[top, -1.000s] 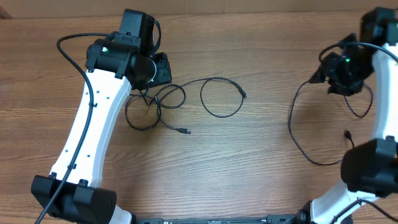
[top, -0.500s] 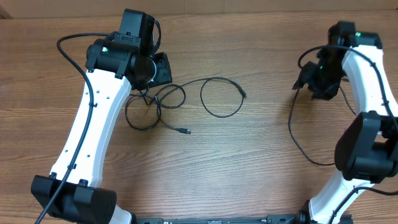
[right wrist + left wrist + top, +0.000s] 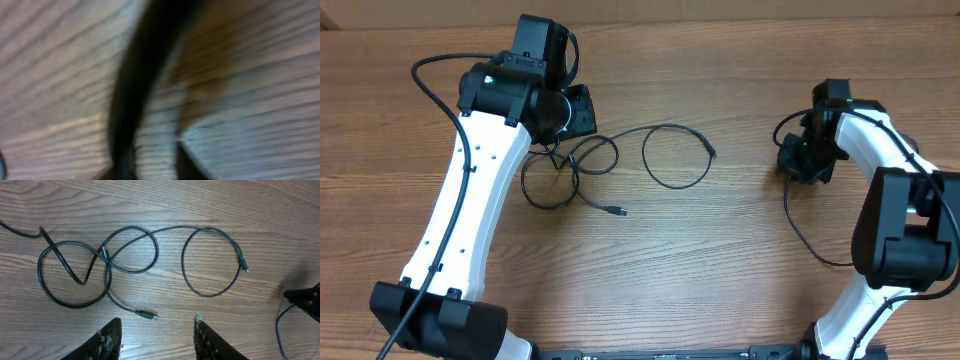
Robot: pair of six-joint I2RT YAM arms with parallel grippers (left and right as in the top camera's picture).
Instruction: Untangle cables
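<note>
A thin black cable (image 3: 570, 170) lies in loose crossing loops left of centre, with one round loop (image 3: 675, 155) to its right and a plug end (image 3: 617, 211) in front. The left wrist view shows the same loops (image 3: 125, 250) and plug (image 3: 147, 314). My left gripper (image 3: 157, 332) is open and empty, hovering above them. A second cable (image 3: 800, 225) curves over the right side of the table. My right gripper (image 3: 804, 160) is low at that cable's upper end. Its wrist view is blurred, with a black cord (image 3: 135, 100) running up from the jaws.
The wooden table (image 3: 720, 260) fills the view. My left arm (image 3: 470, 200) crosses the left side with its own thick black wire. My right arm (image 3: 905, 230) stands along the right edge. The right gripper also shows at the right edge of the left wrist view (image 3: 306, 301).
My right gripper has moved left and down towards the table, while the right cable has stayed in place. The left arm and the looped cable have not moved.
</note>
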